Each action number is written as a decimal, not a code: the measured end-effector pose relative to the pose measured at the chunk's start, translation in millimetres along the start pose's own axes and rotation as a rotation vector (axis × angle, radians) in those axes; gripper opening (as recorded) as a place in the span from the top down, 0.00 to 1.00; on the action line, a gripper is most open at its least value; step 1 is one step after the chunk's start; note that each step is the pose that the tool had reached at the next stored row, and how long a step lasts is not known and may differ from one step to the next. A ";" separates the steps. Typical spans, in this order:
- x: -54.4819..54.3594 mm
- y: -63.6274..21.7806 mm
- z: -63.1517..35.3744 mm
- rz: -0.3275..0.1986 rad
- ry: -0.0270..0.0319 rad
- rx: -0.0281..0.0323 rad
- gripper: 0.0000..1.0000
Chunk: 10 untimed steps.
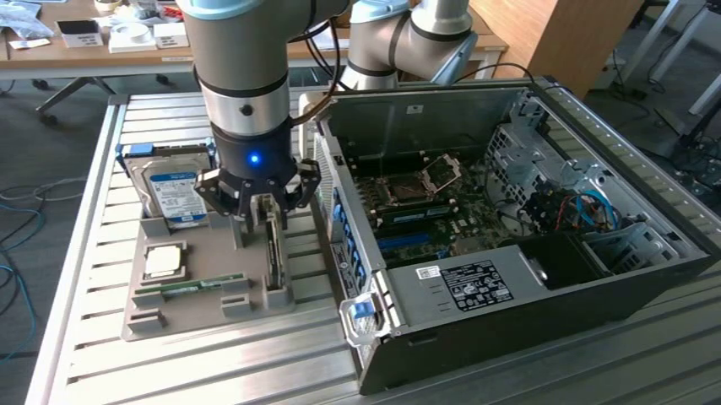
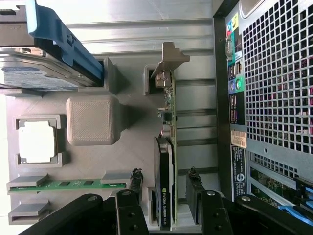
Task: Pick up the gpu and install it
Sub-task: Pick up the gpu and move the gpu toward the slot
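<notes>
gpu on edge in the gray holder, between the hand's spread fingers, beside the computer case

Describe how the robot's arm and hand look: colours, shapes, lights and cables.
The arm is a thick silver-grey tube with pale blue joint caps. Its wrist section is black with a small glowing blue light. A black cable loops beside it. The hand is black, with jointed, claw-like fingers.
</notes>
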<state>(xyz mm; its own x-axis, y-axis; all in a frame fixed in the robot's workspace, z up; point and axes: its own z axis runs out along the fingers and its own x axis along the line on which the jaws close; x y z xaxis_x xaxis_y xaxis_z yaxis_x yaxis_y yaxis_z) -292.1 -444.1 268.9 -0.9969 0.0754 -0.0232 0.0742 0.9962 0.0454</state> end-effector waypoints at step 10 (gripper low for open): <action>0.1 -0.2 4.1 0.000 0.0000 -0.0001 0.51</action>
<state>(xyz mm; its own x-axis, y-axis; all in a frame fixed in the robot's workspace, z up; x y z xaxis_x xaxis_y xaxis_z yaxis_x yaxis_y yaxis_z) -292.1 -444.1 264.8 -0.9969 0.0754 -0.0232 0.0742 0.9962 0.0454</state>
